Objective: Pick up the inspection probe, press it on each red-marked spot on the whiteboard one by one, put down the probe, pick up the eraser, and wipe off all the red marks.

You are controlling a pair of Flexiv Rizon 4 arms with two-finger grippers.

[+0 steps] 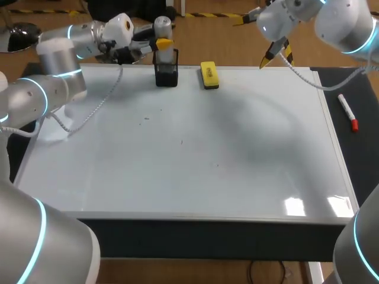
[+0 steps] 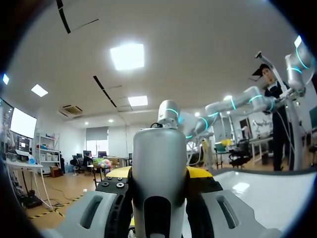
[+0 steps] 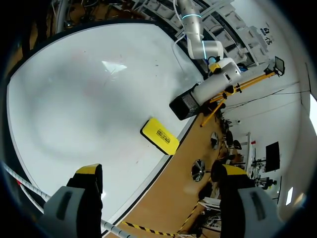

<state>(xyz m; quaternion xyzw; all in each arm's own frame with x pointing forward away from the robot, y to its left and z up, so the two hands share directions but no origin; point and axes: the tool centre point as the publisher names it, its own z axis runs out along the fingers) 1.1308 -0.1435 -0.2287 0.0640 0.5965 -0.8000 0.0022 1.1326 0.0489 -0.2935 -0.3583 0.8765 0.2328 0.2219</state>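
The inspection probe [image 1: 163, 26], a silver-grey cylinder, stands upright at the whiteboard's far edge. Its lower end meets the top of a black holder [image 1: 166, 74]. My left gripper [image 1: 161, 45] is shut on the probe from the side. In the left wrist view the probe [image 2: 158, 158] fills the gap between the left gripper's [image 2: 158, 198] fingers. The yellow eraser [image 1: 209, 75] lies flat just right of the holder. My right gripper [image 1: 273, 54] hangs open above the far right corner, holding nothing. From its wrist view the right gripper [image 3: 161, 171] looks down on the eraser [image 3: 159, 135], holder [image 3: 185, 105] and probe [image 3: 218, 82]. I see no red marks on the whiteboard [image 1: 207, 148].
A red-capped marker [image 1: 347, 112] lies on the black strip right of the whiteboard. A white cable [image 1: 98, 103] from my left arm trails over the board's far left part. A few tiny dark specks dot the whiteboard [image 3: 74, 99].
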